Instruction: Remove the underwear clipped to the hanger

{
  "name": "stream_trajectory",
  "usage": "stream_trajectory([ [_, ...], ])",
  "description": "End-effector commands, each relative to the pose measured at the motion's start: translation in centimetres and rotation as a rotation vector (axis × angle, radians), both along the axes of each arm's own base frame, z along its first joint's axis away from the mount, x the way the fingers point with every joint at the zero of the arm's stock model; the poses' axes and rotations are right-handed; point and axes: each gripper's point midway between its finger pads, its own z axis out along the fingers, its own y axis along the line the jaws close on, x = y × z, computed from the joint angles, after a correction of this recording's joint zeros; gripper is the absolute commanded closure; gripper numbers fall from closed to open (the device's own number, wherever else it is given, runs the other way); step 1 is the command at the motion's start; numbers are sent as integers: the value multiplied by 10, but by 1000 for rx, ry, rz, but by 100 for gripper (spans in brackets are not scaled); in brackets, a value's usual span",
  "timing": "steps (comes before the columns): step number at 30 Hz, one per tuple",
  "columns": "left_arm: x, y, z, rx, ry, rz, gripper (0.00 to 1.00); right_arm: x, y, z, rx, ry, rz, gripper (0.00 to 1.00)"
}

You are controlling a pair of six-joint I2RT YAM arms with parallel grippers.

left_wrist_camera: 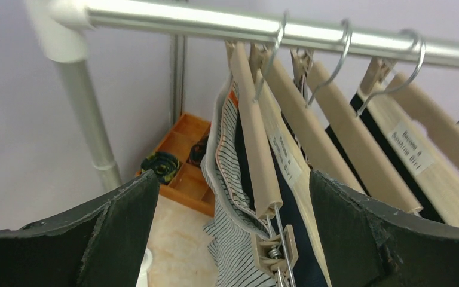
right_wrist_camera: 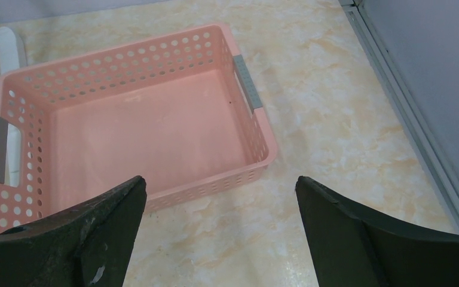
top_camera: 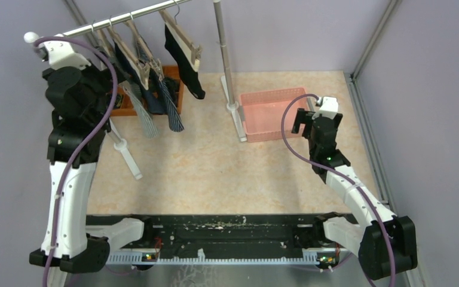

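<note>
**Two end effectors spread wide; underwear clipped on its hangers**

Both of my arms appeared from above, with one further view from each wrist. My left end effector (left_wrist_camera: 233, 179) was raised to the metal rail (left_wrist_camera: 215, 24) at the far left of the surface (top_camera: 215, 173). Its fingers (left_wrist_camera: 113, 233) stood wide apart and gripped nothing.

Framed in that gap hung the nearest wooden hanger (left_wrist_camera: 252, 137), hooked over the rail. A grey striped piece of underwear (left_wrist_camera: 230, 245) draped from it and was caught in a spring clip (left_wrist_camera: 272, 250) at the hanger's lower end. Just behind it, a navy piece (left_wrist_camera: 293, 197) hung from the next hanger. As far as the wrist view showed, I touched neither cloth nor hanger.

From above, the striped pieces (top_camera: 146, 116) hung lowest. A black piece (top_camera: 186, 69) hung on a separate hanger further right along the rail. Below and behind the garments sat an orange tray (left_wrist_camera: 182, 185) holding small dark rolled socks (left_wrist_camera: 161, 164).

My right end effector (right_wrist_camera: 219, 182) hovered well apart from the rail, on the right side of the surface. A pink perforated basket (right_wrist_camera: 119, 57) lay just ahead of it in the wrist view, and stood beside the rack's upright post (top_camera: 224, 54). These fingers (right_wrist_camera: 95, 233) were likewise spread wide, with no object between them.
</note>
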Motion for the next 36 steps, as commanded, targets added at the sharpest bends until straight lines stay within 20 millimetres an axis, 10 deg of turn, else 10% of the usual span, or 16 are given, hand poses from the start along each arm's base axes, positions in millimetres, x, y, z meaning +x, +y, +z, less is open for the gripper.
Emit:
stream_trajectory([
  [1, 8, -4, 2, 22, -17, -26, 0, 5, 6, 46, 15, -114, 23, 5],
  [11, 14, -8, 27, 69, -79, -44, 0, 1, 6, 46, 15, -123, 19, 5],
  [36, 62, 27, -26, 60, 63, 66, 0, 0, 9, 49, 6, -122, 44, 5],
])
